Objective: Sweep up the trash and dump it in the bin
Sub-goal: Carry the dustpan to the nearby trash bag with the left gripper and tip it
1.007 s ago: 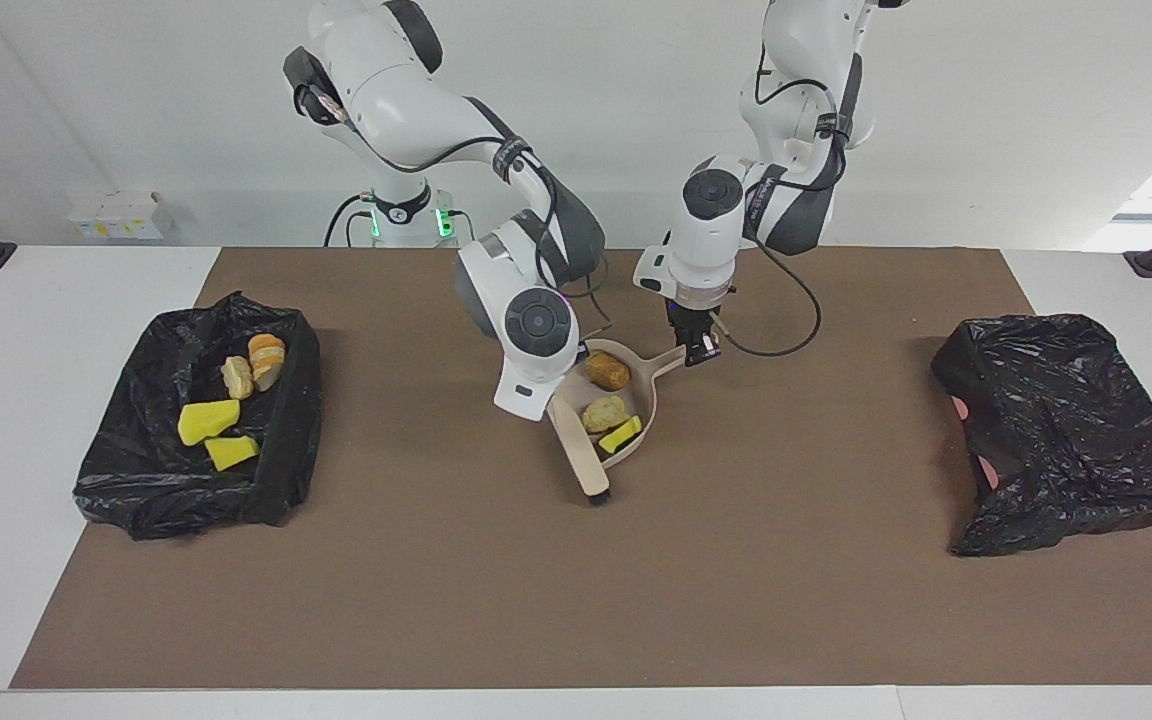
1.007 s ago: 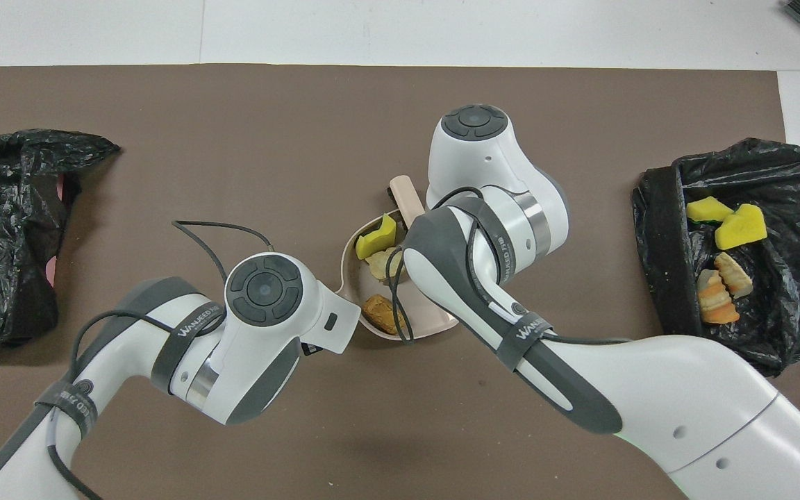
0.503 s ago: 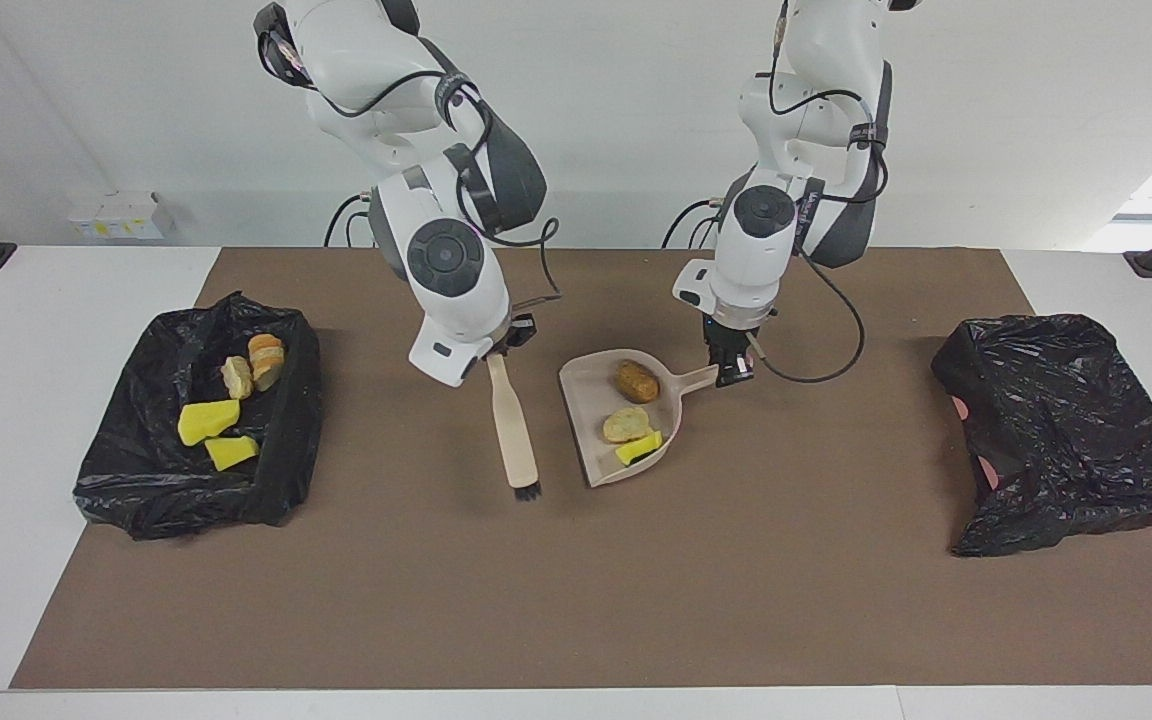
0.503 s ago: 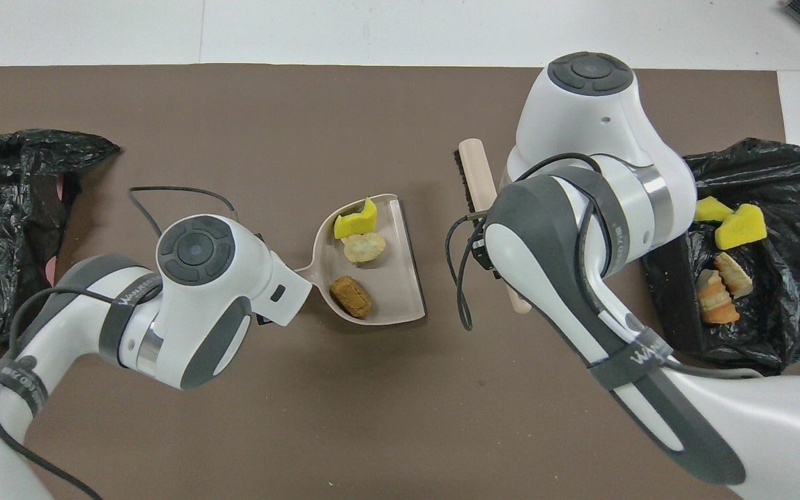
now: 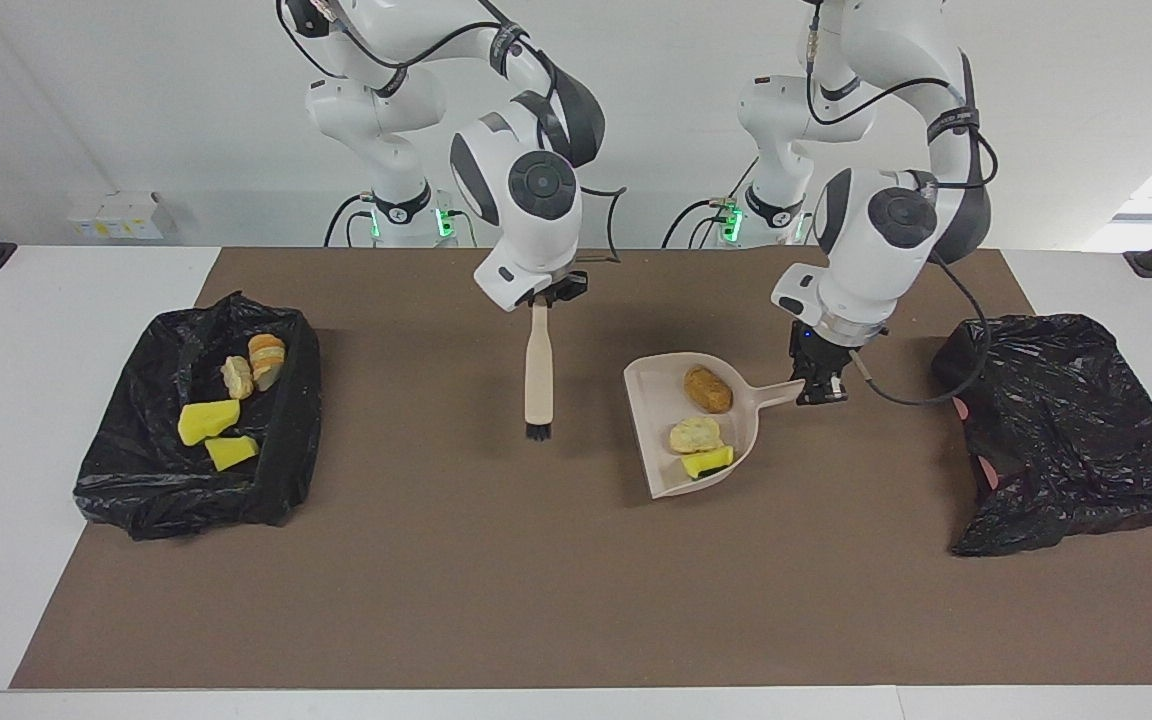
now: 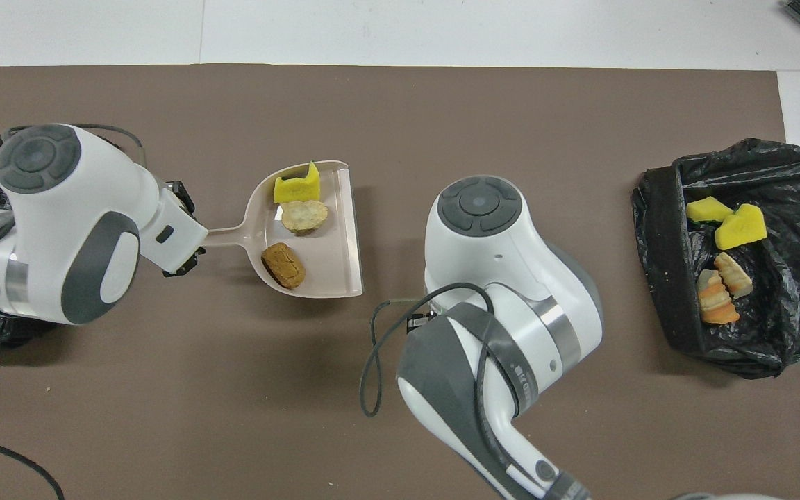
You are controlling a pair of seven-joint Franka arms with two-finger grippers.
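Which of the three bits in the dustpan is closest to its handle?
The dark brown lump. It lies at the handle end of the dustpan, while the pale bread piece and yellow sponge sit nearer its open lip.

Two arms, same build: glossy white rounded shells with dark grey sections at the joints and elbows. Each wrist housing carries a round dark grey cap with a ring of segmented buttons. Thin silver metal bands circle the wrist joints. Black cables run loosely along each arm, tied down by dark straps with small white lettering, and loop free near the wrists. Green lights glow at both bases, set in a black ring. Left gripper [image 5: 820, 392]: black, compact, blocky, with a small blue light above it. Right gripper [image 5: 548, 295]: black, mounted beneath a white flange with a small dark slot.
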